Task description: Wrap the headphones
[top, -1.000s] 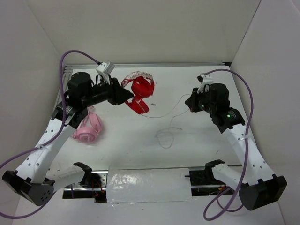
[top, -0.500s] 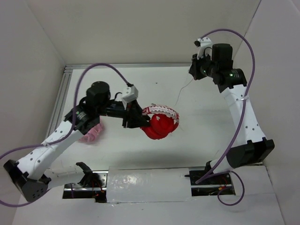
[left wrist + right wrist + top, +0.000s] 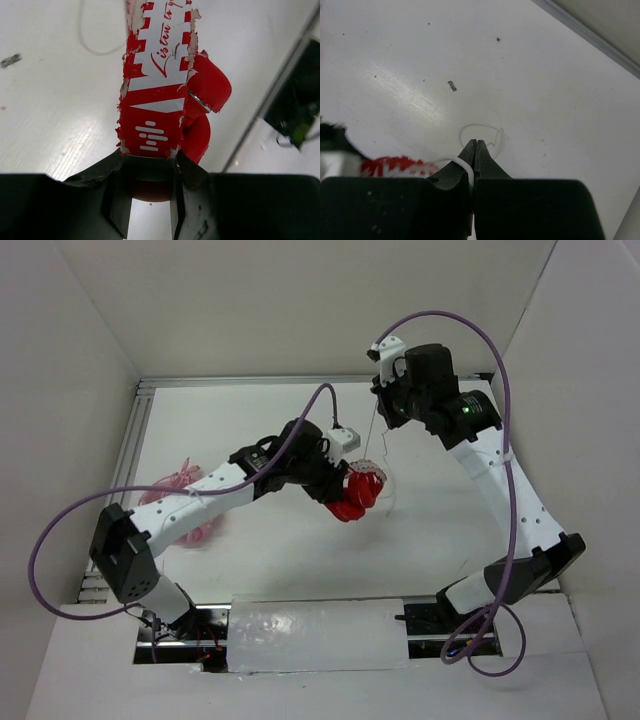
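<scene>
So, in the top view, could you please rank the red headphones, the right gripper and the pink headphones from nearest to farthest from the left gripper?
1. red headphones: held in the left gripper, mid-table.
2. right gripper: farther back, to the right, pinching the white cable.
3. pink headphones: at the far left, partly overlapped by the left arm.

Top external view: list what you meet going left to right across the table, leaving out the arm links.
Pale pink over-ear headphones → bright red over-ear headphones, gripped by the left gripper → right gripper, shut on the thin white cable.
</scene>
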You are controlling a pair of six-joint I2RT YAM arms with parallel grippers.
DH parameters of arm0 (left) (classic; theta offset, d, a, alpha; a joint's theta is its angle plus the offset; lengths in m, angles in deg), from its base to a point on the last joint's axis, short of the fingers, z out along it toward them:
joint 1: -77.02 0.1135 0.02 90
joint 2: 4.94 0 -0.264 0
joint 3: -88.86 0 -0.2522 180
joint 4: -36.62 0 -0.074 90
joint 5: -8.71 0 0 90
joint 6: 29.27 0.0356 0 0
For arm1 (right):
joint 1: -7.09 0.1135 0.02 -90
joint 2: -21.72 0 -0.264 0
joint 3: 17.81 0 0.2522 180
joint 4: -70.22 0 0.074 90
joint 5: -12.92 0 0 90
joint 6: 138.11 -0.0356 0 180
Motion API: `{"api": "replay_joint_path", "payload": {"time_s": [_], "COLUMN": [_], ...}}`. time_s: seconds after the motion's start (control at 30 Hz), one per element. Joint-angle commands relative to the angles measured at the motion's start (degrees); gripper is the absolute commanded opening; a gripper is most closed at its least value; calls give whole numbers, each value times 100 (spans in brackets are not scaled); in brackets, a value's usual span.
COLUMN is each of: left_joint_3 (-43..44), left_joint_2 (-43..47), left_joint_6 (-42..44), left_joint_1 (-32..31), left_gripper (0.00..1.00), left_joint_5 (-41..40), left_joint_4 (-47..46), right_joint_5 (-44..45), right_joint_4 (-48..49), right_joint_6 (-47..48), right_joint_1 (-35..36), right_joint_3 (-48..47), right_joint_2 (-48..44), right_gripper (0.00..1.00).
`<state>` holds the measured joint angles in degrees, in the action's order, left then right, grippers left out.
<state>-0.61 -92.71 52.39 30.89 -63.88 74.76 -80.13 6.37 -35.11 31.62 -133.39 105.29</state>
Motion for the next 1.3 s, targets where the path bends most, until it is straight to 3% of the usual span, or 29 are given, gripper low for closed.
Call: {"api": "replay_joint_path", "payload": {"time_s": [0.0,0.13,0.17,0.37,0.47,0.73,0.87,0.93,1.0,1.27], "left_joint_3": [592,1048,1155,2060,2491,2799,2878,2948,2992,2458], "left_joint_2": [-451,-749,-820,-1471,-1691,-1209,-874,-830,-830,-707], "left_joint_6": [-843,-1415,-1729,-2855,-3252,-3631,-3982,-3861,-3728,-3034], "left_joint_1": [183,499,648,1254,1536,2151,2222,2222,2144,1503], "left_gripper": [0,0,0,0,0,0,0,0,0,0], "left_joint_5": [-1203,-1714,-2202,-3268,-3192,-2612,-2839,-2778,-2717,-3507], "left_joint_4": [865,1287,1567,2501,2905,2168,1956,1852,1772,1246], "right_joint_5": [796,1008,982,340,147,-678,-1433,-1995,-1928,-539], "right_joint_4": [298,341,368,578,763,1870,2870,3118,3137,2249], "right_joint_6": [-15,-165,-261,-280,-473,-1508,-2063,-2099,-2056,-2239], "right_joint_1": [288,709,780,1360,1571,1677,1677,1704,1748,1599], "right_joint_3": [-84,294,425,970,1304,2973,3791,3775,3548,2123], "right_joint_2": [-578,-807,-938,-1580,-1774,-2424,-2679,-2714,-2662,-2100], "right_gripper": [0,0,0,0,0,0,0,0,0,0]}}
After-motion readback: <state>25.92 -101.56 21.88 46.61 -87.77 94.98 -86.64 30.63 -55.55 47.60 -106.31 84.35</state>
